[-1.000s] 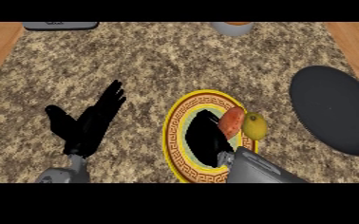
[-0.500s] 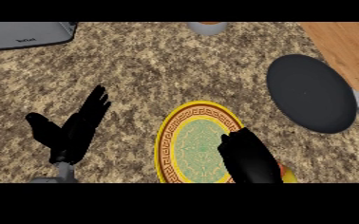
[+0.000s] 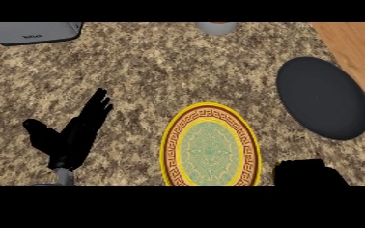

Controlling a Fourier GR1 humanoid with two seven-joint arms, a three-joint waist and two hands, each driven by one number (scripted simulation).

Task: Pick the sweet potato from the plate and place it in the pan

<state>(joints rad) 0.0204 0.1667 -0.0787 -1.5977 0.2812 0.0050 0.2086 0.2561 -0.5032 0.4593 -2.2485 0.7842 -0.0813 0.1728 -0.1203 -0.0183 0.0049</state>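
The yellow-rimmed plate (image 3: 211,147) with a green middle lies low in the centre of the head view, and nothing shows on it. No sweet potato is visible anywhere. My right hand (image 3: 309,173) is a bunched black shape at the lower edge, just right of the plate, fingers curled as if round the hidden sweet potato. The dark round pan (image 3: 321,96) lies at the right, above that hand and apart from it. My left hand (image 3: 75,135) rests open at the lower left, fingers pointing up.
A grey appliance (image 3: 37,32) sits at the top left edge. A small grey cup-like vessel (image 3: 216,27) stands at the top centre. Bare wood (image 3: 347,43) begins at the top right, beyond the speckled counter (image 3: 164,72).
The view has shifted. My right hand has come off the plate to its lower right, and the plate now shows bare. The left hand stays open.
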